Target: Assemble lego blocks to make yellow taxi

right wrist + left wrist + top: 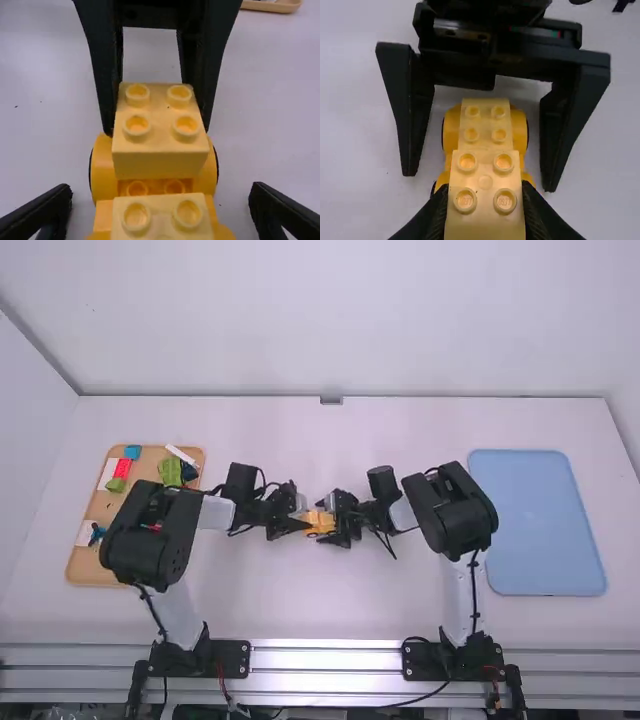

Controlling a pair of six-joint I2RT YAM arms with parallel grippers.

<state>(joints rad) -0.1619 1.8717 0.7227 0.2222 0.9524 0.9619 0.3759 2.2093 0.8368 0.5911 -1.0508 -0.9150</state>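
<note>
In the high view my left gripper (300, 517) and my right gripper (335, 521) meet from opposite sides at the yellow car (320, 523), mid-table. The left wrist view shows my left gripper (485, 215) shut on a pale yellow block (485, 182) with studs up. That block (160, 127) is over one wheeled end of the orange-yellow base (105, 170); whether it is pressed down fully I cannot tell. Another pale yellow block (162, 220) is at the other end. My right gripper (161, 212) stands open, one finger on each side of the car, apart from it.
A wooden tray (87, 567) with red, green, blue and white pieces lies at the left, partly under the left arm. A blue mat (545, 525) is at the right, beyond the right arm.
</note>
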